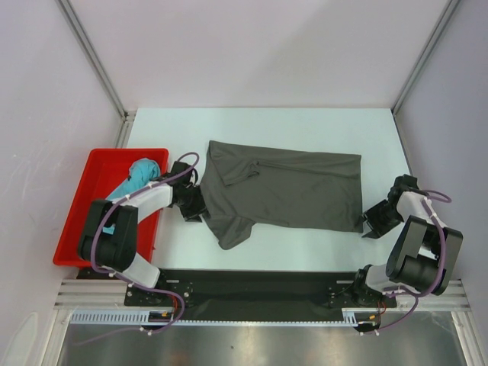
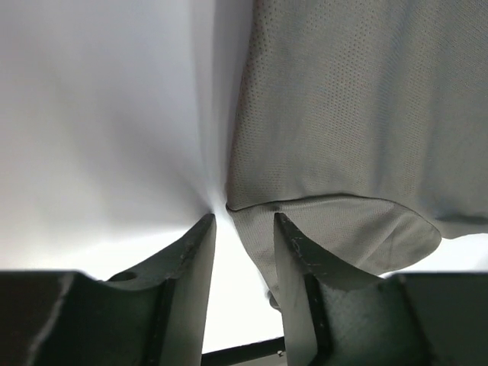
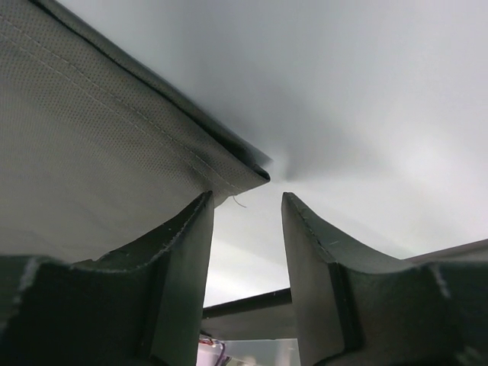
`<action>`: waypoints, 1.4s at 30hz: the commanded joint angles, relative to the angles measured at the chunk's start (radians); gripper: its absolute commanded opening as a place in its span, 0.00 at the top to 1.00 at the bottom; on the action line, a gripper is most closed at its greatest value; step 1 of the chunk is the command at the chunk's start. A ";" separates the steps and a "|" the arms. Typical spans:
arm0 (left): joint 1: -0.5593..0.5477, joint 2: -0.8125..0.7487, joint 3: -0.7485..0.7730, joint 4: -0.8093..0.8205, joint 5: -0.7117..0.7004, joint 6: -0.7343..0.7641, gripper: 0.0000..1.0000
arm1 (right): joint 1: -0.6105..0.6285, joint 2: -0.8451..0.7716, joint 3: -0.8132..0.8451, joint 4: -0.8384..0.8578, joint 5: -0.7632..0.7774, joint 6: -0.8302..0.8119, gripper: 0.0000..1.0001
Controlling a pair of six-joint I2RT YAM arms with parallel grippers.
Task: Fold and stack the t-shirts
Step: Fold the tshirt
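Observation:
The dark grey t-shirt (image 1: 282, 191) lies spread across the white table (image 1: 305, 126), one sleeve pointing toward the near edge. The teal t-shirt (image 1: 142, 171) sits bunched in the red tray. My left gripper (image 1: 197, 204) is at the grey shirt's left edge. In the left wrist view this left gripper (image 2: 244, 223) is open, and a fold of grey t-shirt (image 2: 343, 114) lies against the right-hand finger. My right gripper (image 1: 374, 221) is at the shirt's near right corner. In its wrist view the right gripper (image 3: 246, 201) is open, with the hemmed grey t-shirt (image 3: 91, 137) corner just ahead of the gap.
The red tray (image 1: 95, 181) stands at the table's left edge beside the left arm. Pale walls and metal frame posts (image 1: 91, 53) enclose the table on three sides. A black base plate (image 1: 259, 286) runs along the near edge between the arm bases.

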 commanded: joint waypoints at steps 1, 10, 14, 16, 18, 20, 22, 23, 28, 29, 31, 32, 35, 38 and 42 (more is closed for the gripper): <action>0.011 0.020 0.033 0.005 -0.022 0.025 0.58 | -0.002 0.022 -0.009 0.026 -0.001 0.005 0.54; 0.011 0.045 0.031 0.014 -0.027 0.017 0.82 | -0.002 0.066 -0.021 0.058 0.007 0.002 0.72; 0.012 0.036 0.022 0.004 -0.034 0.011 0.99 | -0.002 0.085 -0.024 0.067 0.007 0.001 0.79; 0.011 0.033 0.021 -0.004 -0.042 0.011 0.99 | -0.003 0.095 -0.021 0.062 0.013 -0.004 0.88; 0.012 0.023 0.014 -0.010 -0.045 0.008 1.00 | -0.003 0.100 -0.014 0.059 0.024 -0.009 0.96; 0.012 0.017 0.014 -0.018 -0.033 0.005 0.97 | -0.003 0.100 -0.012 0.062 0.015 -0.015 0.96; 0.012 0.013 0.019 -0.041 -0.031 -0.004 0.82 | -0.003 0.103 -0.003 0.055 0.007 -0.024 0.91; 0.011 0.005 0.014 -0.062 -0.025 -0.007 0.61 | -0.003 0.106 0.000 0.050 -0.002 -0.029 0.88; -0.006 -0.127 -0.048 -0.082 0.033 -0.049 0.27 | -0.003 0.109 0.025 0.026 -0.005 -0.038 0.64; -0.014 -0.147 -0.062 -0.084 0.038 -0.050 0.26 | -0.002 0.108 0.028 0.020 -0.005 -0.039 0.63; -0.038 -0.190 -0.076 -0.081 0.050 -0.053 0.29 | -0.002 0.101 0.026 0.018 -0.010 -0.041 0.61; -0.043 -0.202 -0.099 -0.069 0.060 -0.059 0.33 | 0.000 0.097 0.026 0.015 -0.011 -0.044 0.60; -0.049 -0.224 -0.156 -0.027 0.113 -0.101 0.40 | 0.005 0.083 0.025 0.003 -0.010 -0.049 0.60; -0.061 -0.231 -0.223 0.059 0.183 -0.177 0.45 | 0.021 0.086 0.031 0.001 -0.011 -0.047 0.60; -0.078 -0.230 -0.280 0.138 0.222 -0.271 0.48 | 0.040 0.086 0.042 -0.001 -0.022 -0.045 0.60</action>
